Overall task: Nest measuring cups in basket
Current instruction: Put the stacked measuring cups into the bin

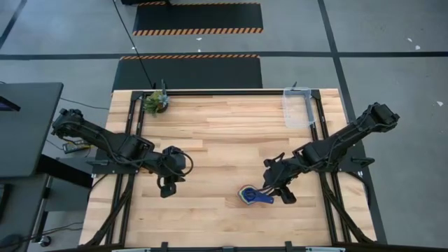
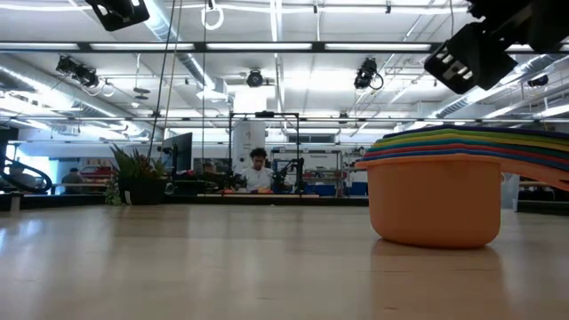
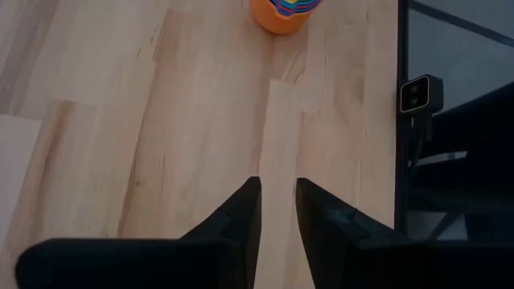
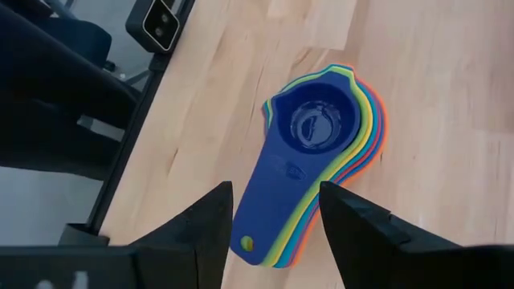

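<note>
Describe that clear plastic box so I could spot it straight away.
Start with the wooden table seen from above and go to its far right corner. The basket sits there by the edge, a small see-through rectangular bin. Unlike the green potted plant at the far left or the colourful stack of measuring cups near the front, it has no colour.

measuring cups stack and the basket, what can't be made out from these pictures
- Measuring cups, right wrist view: nested, so the dark blue top cup hides the others' bowls; only coloured rims show.
- Low view: the orange bottom cup fills the foreground; the handles run off the picture's right edge.
- Basket, high view: too small and see-through to tell if anything lies inside.
- Right gripper: above the handles, not touching them.
- Left gripper: over bare table.
</note>
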`<action>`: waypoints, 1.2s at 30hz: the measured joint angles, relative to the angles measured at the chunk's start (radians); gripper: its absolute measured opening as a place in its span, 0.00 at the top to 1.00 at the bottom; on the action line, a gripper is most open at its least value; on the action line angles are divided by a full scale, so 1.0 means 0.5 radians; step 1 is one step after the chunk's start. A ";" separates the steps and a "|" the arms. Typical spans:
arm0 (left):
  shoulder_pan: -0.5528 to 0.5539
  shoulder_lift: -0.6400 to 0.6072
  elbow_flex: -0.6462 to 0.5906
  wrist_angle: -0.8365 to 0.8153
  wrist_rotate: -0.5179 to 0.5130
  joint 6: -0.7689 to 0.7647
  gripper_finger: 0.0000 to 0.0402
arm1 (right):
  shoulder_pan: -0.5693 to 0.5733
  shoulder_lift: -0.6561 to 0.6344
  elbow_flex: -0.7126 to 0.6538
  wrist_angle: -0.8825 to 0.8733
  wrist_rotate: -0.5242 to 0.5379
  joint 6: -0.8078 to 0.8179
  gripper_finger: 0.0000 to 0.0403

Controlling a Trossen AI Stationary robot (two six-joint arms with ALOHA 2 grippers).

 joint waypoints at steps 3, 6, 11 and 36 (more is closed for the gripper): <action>0.000 0.000 0.000 0.002 0.000 -0.002 0.78 | 0.018 0.000 0.000 -0.001 0.037 -0.001 0.52; 0.000 0.000 0.000 0.002 0.000 -0.002 0.78 | 0.019 0.000 0.000 -0.001 0.046 0.012 0.52; 0.001 0.000 0.000 0.002 0.000 -0.002 0.78 | 0.018 0.000 0.000 0.000 0.047 -0.005 0.52; 0.001 0.002 0.000 0.011 0.000 -0.004 0.78 | 0.166 0.013 0.027 0.056 0.586 0.514 0.52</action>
